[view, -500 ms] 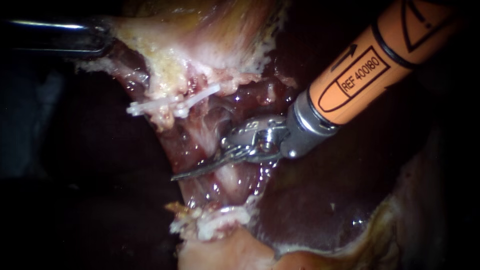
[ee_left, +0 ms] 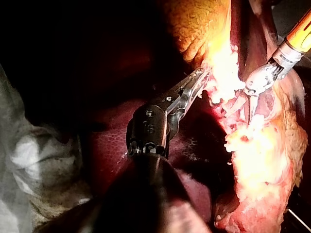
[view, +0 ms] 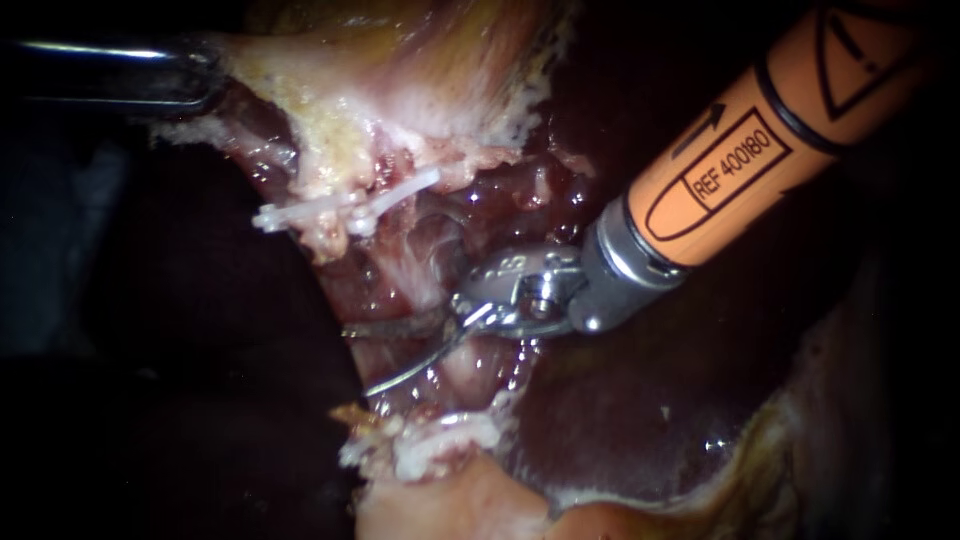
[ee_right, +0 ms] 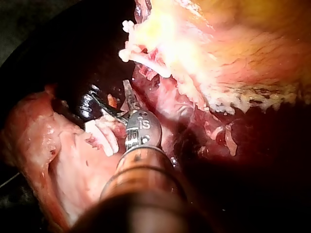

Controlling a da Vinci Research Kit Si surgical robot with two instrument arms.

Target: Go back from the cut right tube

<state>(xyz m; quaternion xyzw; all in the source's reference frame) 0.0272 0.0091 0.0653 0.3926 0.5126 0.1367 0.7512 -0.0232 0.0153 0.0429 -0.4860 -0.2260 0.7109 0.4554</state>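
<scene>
- My right instrument has its two thin blades parted in a narrow V, gripping nothing. One blade shows bright; the other reads only as a dark line against wet tissue.
- The tube is cut, and its clipped parts lie on either side of the blades. The gap between them runs from the white clips on one side of the blades to a second clip cluster on the other, roughly square to my shaft.
- So I judge the way out is straight back along my own shaft, over the liver.
- My left instrument is well apart, beyond the first clips. Its jaws are closed on pale tissue, drawing it taut.
- I cannot make out the cut ends, because glare and my own wrist hide them.
</scene>
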